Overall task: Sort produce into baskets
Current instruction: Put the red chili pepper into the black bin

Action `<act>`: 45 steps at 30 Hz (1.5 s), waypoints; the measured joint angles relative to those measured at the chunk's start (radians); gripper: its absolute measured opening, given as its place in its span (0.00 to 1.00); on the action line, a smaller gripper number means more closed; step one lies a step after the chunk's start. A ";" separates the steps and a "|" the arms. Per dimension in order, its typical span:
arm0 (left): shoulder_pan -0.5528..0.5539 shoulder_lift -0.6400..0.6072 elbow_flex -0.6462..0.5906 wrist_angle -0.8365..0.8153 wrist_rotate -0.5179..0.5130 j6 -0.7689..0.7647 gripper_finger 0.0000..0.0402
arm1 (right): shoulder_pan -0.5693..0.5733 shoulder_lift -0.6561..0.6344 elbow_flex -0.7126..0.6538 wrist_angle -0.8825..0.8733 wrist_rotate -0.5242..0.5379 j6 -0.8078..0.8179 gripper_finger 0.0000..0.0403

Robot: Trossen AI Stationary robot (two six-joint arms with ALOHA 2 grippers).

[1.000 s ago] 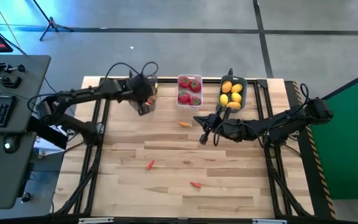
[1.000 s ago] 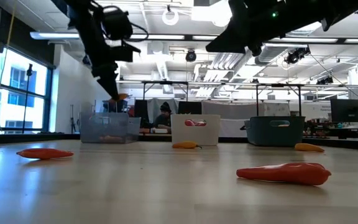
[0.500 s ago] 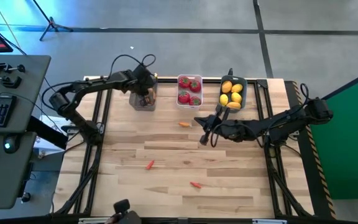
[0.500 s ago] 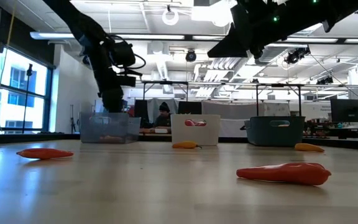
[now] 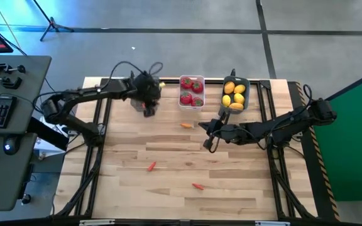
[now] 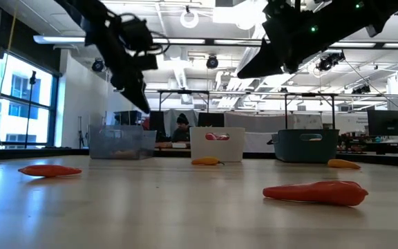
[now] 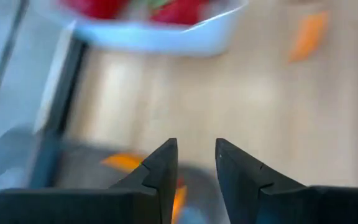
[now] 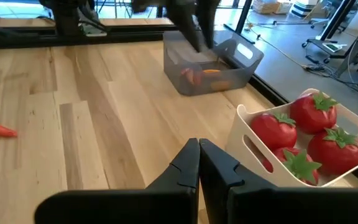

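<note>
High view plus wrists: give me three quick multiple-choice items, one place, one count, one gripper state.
1. Where is the left gripper?
A. over the grey bin
B. over the dark bin
C. at the table's near edge

2. How many carrot pieces lie loose on the table?
A. one
B. four
C. five

3. How does the right gripper stand?
A. wide open
B. shut on a lemon
C. shut, empty

Answers: 1 A, it hangs at that bin's near side. 2 B, one by the white bin, one by the dark bin, two nearer. 3 C, its fingers meet with nothing between.
</note>
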 joint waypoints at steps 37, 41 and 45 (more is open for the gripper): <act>-0.993 0.472 0.098 0.743 -0.135 -0.585 0.30 | 0.049 0.001 0.000 -0.032 -0.027 0.166 0.00; -1.000 0.552 0.195 0.713 -0.150 -0.579 0.31 | 0.049 0.001 0.000 -0.045 -0.027 0.176 0.00; -0.999 0.621 0.260 0.666 -0.151 -0.579 0.31 | 0.054 0.001 0.000 -0.054 -0.027 0.176 0.00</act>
